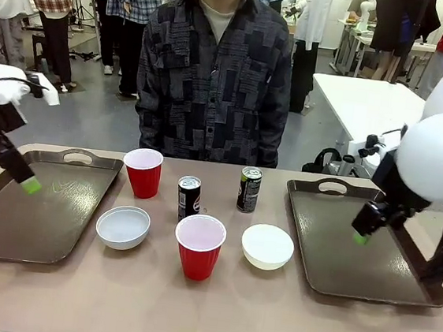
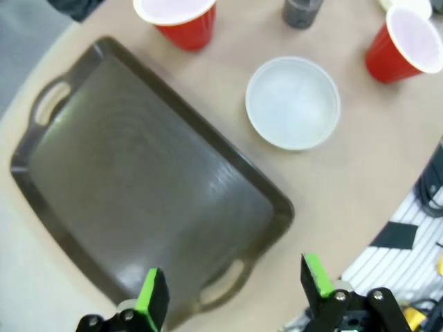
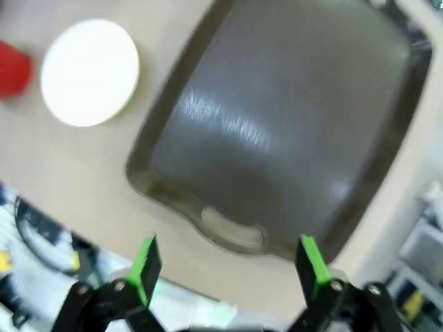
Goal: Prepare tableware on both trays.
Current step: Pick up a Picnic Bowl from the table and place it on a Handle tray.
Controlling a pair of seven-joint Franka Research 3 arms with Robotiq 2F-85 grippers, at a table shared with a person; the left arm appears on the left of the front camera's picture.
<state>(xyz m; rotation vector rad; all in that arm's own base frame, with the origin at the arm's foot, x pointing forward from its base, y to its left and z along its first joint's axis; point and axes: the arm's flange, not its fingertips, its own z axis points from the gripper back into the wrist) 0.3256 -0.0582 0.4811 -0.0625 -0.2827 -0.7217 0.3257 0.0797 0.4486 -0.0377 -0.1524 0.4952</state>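
Observation:
Two dark brown trays lie on the table, the left tray and the right tray, both bare. Between them stand two red cups, two dark soda cans and two white bowls. My left gripper hangs open above the left tray's near part. Over the right tray my right gripper is open too, holding nothing. One bowl and both cups appear in the left wrist view; the other bowl lies beside the right tray.
A person in a dark patterned shirt stands at the far side of the table, hands out of sight. The tan tabletop has free room along its near edge. A white table stands behind at the right.

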